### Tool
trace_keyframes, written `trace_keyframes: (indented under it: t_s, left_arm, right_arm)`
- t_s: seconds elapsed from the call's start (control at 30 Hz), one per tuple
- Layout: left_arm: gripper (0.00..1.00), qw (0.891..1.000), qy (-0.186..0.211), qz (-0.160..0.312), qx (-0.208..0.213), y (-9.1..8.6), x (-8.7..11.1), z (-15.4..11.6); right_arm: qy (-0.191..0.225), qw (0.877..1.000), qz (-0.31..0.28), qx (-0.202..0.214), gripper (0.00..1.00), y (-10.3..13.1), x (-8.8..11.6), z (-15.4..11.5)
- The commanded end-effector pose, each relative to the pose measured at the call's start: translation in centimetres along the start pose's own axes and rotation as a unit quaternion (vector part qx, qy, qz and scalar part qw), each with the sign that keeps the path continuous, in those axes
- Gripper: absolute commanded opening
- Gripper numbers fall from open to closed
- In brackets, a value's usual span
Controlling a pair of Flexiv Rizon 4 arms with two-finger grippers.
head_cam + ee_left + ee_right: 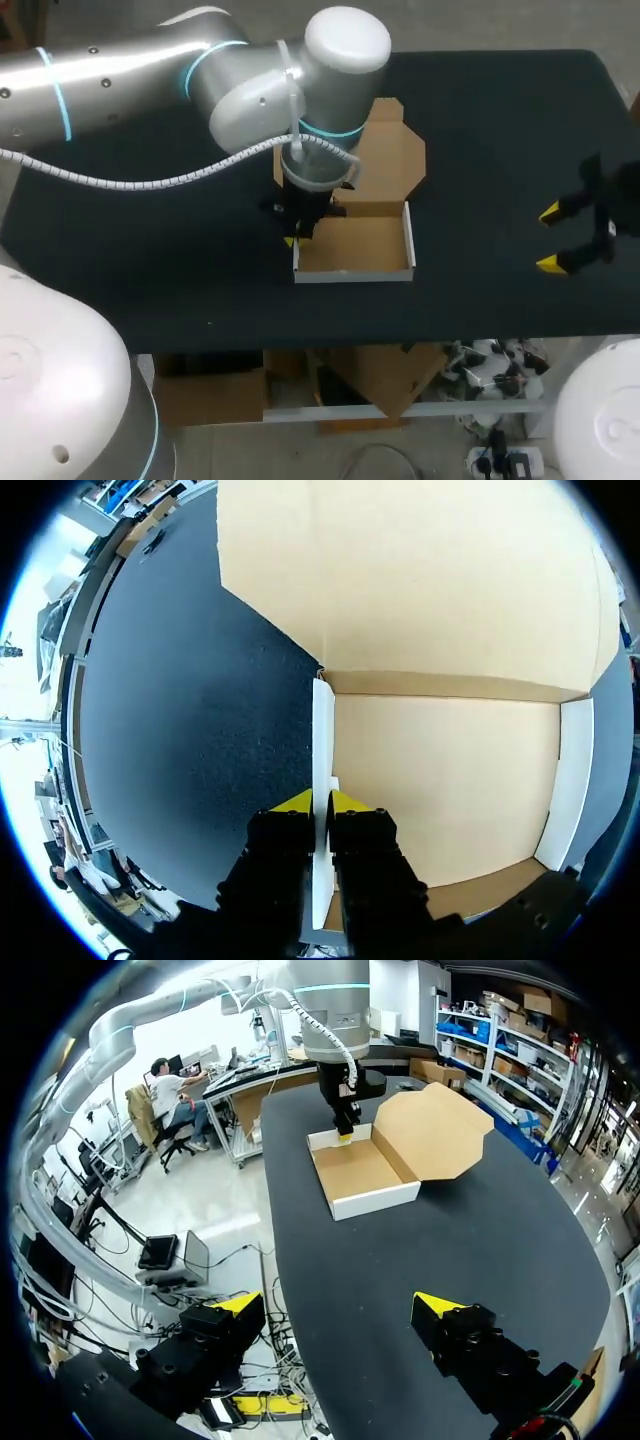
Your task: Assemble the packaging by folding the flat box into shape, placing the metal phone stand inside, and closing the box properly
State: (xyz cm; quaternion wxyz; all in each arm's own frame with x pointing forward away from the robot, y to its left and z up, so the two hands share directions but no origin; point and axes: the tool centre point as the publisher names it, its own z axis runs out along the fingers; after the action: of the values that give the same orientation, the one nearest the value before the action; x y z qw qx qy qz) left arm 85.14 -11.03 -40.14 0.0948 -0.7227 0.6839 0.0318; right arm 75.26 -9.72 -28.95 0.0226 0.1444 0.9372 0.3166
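Pinching what, the L hand (320,802)? (A)

Side wall (322,740) of the box (355,245). Fingers narrow, one inside, one outside, both on the card. Wall's upright, tray's formed, and the lid (395,155) lies open flat on the counter (150,250) ahead of the hand. (B)

Risk? (A)

My guess: thin card, tight pinch. If the hand twists or pulls sideways, the wall could crease or fold back out. Or the whole tray drags w/ it, since nothing else holds the box down. Lifting w/o letting go first would tip the tray. (B)

R hand (550,238)? (A)

Wide open, holding nothing, over the counter well apart from the box, past the wall opposite the L hand. No use as a brace from there. (B)

Stand? (A)

Phone stand's likely the small dark thing at the counter's far left, but can't be sure. Loading & closing not yet done, by the look of it. (B)

Surface? (A)

Dark, matt, fine-grained, looks flat. Light card may slide on it under a side push, but can't be sure. (B)

Room? (A)

Box sits well in from the counter's edges. Dark counter is just outside the L hand's outer finger, tray floor just inside, and the lid takes the space ahead. L arm hangs over its side of the box, so coming in from the opposite wall looks freer for the R hand. (B)
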Motion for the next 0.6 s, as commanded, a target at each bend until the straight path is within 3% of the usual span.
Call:
trace_keyframes:
  t_s: [0.03,0.1,0.13,0.17,0.2,0.23,0.27,0.33,0.6]
  left_arm:
    - [0.37,0.999,0.038,0.002,0.005,0.6,-0.4,0.0]
    - [0.48,0.999,0.046,0.002,0.007,0.8,-0.3,-0.1]
    - [0.67,0.998,0.056,0.006,0.007,0.8,-0.3,-0.2]
    - [0.69,0.998,0.059,0.006,0.008,0.9,-0.3,-0.3]
    - [0.82,0.998,0.059,0.007,0.011,1.0,-0.2,-0.4]
    - [0.82,0.998,0.064,0.01,0.012,1.0,-0.2,-0.5]
    - [0.91,0.998,0.068,0.011,0.012,1.0,-0.2,-0.7]
    - [1.0,0.996,0.08,0.018,0.014,1.1,-0.2,-1.0]
    - [1.0,0.989,0.137,0.053,0.034,1.8,-1.0,-3.4]
  right_arm:
    - [0.0,1.0,0.0,-0.001,1.0,0.0,0.0,0.0]
    - [0.001,1.0,0.001,-0.001,1.0,0.0,0.0,0.0]
    - [0.001,1.0,0.001,-0.001,1.0,0.0,0.0,0.1]
    - [0.001,1.0,0.002,-0.001,1.0,0.0,0.0,0.1]
    - [0.001,1.0,0.002,-0.001,1.0,0.0,0.0,0.1]
    - [0.001,1.0,0.002,-0.001,1.0,0.0,0.0,0.1]
    - [0.001,1.0,0.002,-0.001,1.0,0.0,0.0,0.1]
    - [0.001,1.0,0.003,-0.001,1.0,0.0,0.0,0.1]
    - [0.001,1.0,0.006,-0.003,1.0,0.0,-0.1,0.0]
